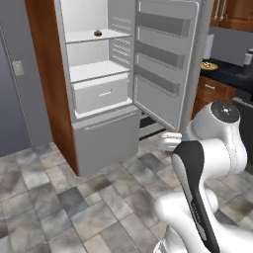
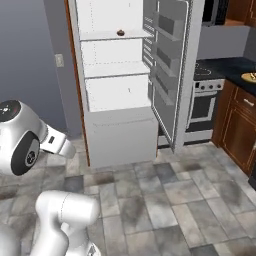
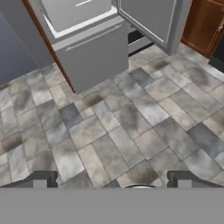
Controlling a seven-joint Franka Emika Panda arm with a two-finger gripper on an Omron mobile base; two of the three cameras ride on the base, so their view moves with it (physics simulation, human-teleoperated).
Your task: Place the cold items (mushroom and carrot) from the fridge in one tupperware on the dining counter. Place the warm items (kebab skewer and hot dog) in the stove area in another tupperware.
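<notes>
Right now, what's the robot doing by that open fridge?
It is getting ready to fetch cold food. The fridge stands with its door swung open, and the mushroom sits on the top shelf. The robot waits on the tiled floor a little way back. Its tool is open, holds nothing, and points down at the floor, so nothing has been picked up yet.

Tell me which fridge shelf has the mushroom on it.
The upper shelf of the open fridge: the mushroom sits near its front edge. The shelf below is bare, above the white drawer.
</notes>
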